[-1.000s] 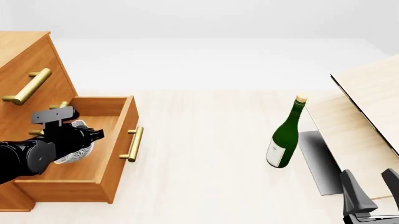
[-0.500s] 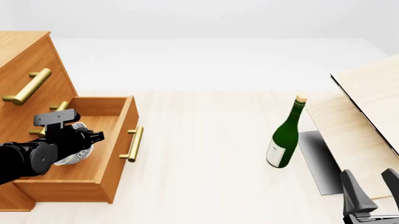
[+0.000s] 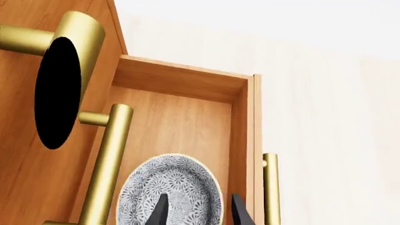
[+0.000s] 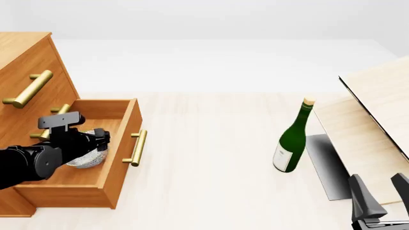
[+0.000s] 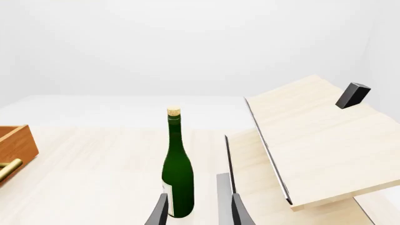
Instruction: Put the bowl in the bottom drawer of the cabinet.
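Bowl: we see the small round white bowl with the fine grey-blue speckled pattern sitting inside the open bottom drawer, an orange-brown wooden box with a brass bar handle, directly under and between the left fingertips.
Left gripper: our left gripper hangs over the bowl with its two dark fingers apart; one tip lies over the bowl's inside and the other over its rim, and we cannot tell whether either one touches the bowl.
Grip state: we judge the fingers released, since a clear gap shows between them and the bowl looks settled on the drawer floor in the front view.
Right gripper: our right gripper is spread and holds nothing; the tall dark green glass bottle with a cork and pale label stands just beyond its fingertips, and the pale wooden board slopes to one side.
Cabinet: the large orange-brown wooden chest of three drawers stands behind the left fingers, its upper brass handles close by them.
Handling: we expect the bowl to be light, stiff, smooth-glazed and breakable.
Hold: we would pinch the rim wall, one finger inside and one outside, gently, since a glazed edge can slip.
Progress: we judge the placing essentially done.
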